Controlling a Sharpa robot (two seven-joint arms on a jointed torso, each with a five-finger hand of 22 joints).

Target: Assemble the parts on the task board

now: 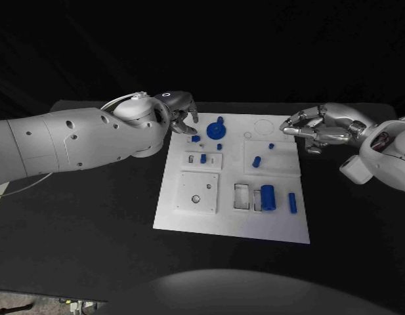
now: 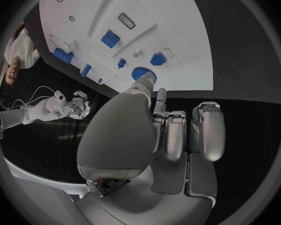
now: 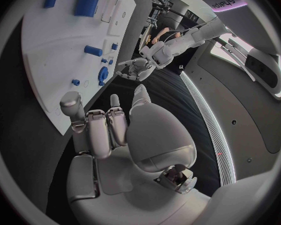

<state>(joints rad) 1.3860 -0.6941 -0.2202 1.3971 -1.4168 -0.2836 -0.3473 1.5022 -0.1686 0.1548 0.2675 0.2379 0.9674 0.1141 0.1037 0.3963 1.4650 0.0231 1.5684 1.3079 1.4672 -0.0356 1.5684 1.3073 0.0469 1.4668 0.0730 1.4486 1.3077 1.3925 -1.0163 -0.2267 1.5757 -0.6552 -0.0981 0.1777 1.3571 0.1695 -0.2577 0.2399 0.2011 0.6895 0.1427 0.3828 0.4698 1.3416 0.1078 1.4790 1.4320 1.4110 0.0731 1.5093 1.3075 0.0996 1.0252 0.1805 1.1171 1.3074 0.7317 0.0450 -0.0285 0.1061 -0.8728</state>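
Both my hands hang at the far corners of the white board, neither one grasping anything.

My left hand (image 1: 182, 113) hovers over the board's far left corner, silver fingers loosely spread and empty, just by the round blue disc (image 1: 216, 127). My right hand (image 1: 318, 129) sits off the far right edge, fingers curled in, empty. The board (image 1: 232, 226) is a matte white plate with raised, holed panels in the middle of the black worktop (image 1: 88, 216). I count about eight blue parts: the toothed disc, a fat cylinder (image 1: 268, 196), a slim bar (image 1: 292, 203), and several small pegs and blocks.
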